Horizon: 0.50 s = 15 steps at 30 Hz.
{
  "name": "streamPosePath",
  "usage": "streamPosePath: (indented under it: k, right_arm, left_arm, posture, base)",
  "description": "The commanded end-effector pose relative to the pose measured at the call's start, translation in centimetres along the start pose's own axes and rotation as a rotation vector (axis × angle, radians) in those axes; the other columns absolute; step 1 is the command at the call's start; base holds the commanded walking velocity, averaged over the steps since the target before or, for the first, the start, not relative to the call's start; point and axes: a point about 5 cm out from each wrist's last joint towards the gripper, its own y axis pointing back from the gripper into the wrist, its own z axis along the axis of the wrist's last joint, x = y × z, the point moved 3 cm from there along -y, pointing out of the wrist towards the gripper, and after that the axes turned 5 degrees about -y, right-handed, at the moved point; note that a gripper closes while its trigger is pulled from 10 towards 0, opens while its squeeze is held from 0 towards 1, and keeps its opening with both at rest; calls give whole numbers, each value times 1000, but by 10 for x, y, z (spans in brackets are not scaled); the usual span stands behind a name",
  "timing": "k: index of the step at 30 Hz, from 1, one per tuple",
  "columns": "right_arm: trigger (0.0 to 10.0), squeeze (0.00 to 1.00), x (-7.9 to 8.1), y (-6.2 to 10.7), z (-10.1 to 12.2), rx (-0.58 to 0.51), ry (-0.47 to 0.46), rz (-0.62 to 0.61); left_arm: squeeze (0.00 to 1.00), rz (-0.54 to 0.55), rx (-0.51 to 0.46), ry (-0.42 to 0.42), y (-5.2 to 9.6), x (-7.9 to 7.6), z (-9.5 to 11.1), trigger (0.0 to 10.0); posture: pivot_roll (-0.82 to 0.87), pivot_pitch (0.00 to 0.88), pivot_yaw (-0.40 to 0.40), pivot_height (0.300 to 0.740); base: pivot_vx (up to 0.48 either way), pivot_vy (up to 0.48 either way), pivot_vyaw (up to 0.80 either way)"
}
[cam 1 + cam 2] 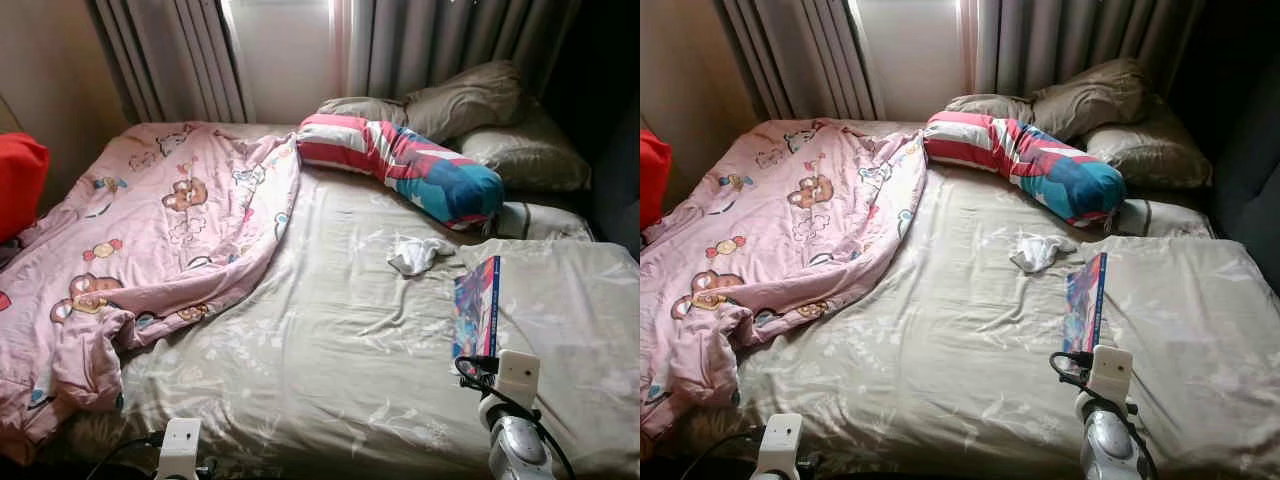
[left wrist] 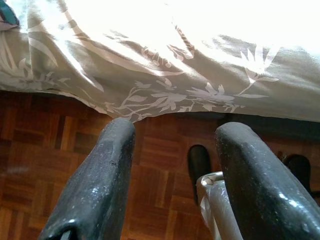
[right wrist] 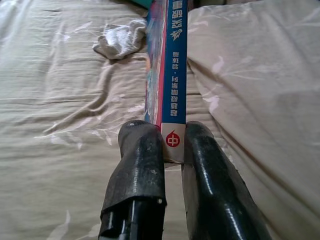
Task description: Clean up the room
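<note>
A thin blue book (image 1: 478, 305) is held up above the beige bed sheet (image 1: 320, 350), at the right side of the bed. My right gripper (image 3: 172, 145) is shut on the near end of its spine (image 3: 172, 60), with one black finger on each side. A small crumpled white cloth (image 1: 417, 254) lies on the sheet just beyond the book. My left gripper (image 2: 175, 135) is open and holds nothing; it hangs low by the foot of the bed, over the wooden parquet floor (image 2: 60, 150).
A rumpled pink cartoon-print blanket (image 1: 150, 230) covers the bed's left half and spills over its near corner. A striped bolster (image 1: 410, 165) and beige pillows (image 1: 470, 100) lie at the head, before grey curtains (image 1: 440, 40). A red object (image 1: 18, 180) sits at the far left.
</note>
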Motion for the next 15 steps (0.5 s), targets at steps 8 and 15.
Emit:
streamPosePath:
  k: [8, 15]
  right_arm:
    - [10000, 0, -3, -3, 6, -11, -1, -26]
    - [10000, 0, 1, -3, 8, -28, -5, -10]
  left_arm:
    - [0, -8, 36, 7, 0, 1, -6, 10000]
    - [0, -9, 41, 9, 1, 2, -8, 10000]
  posture:
    - [-105, 0, 15, 740]
    - [-104, 0, 15, 740]
  base:
    - [95, 0, 0]
    - [257, 0, -154]
